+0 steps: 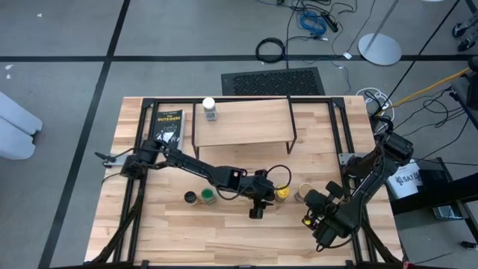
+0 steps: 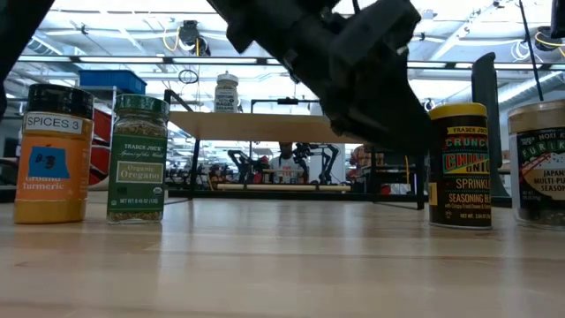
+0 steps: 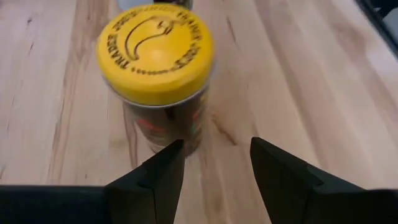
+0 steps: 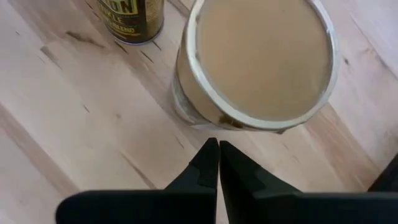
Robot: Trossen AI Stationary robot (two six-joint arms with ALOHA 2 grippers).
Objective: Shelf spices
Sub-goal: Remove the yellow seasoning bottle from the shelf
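- Our left gripper (image 1: 256, 213) hangs over the middle of the table, its fingers (image 3: 163, 171) partly open and empty, with the yellow-lidded jar (image 3: 157, 68) standing upright just ahead of them.
- To take it cleanly, we should move forward until the fingers sit on either side of the jar's body, below the lid, and only then close.
- Centre on the jar first, since an off-centre squeeze could tip it.
- Our right gripper (image 4: 217, 163) is shut on nothing, poised just beside the tan-lidded jar (image 4: 261, 59).
- The shelf (image 1: 243, 121) stands at the far side, with the white-lidded jar (image 1: 210, 109) already on its left end.
- The green-lidded jar (image 1: 207, 196) and dark-lidded jar (image 1: 191, 197) wait on the table, left of our working gripper.
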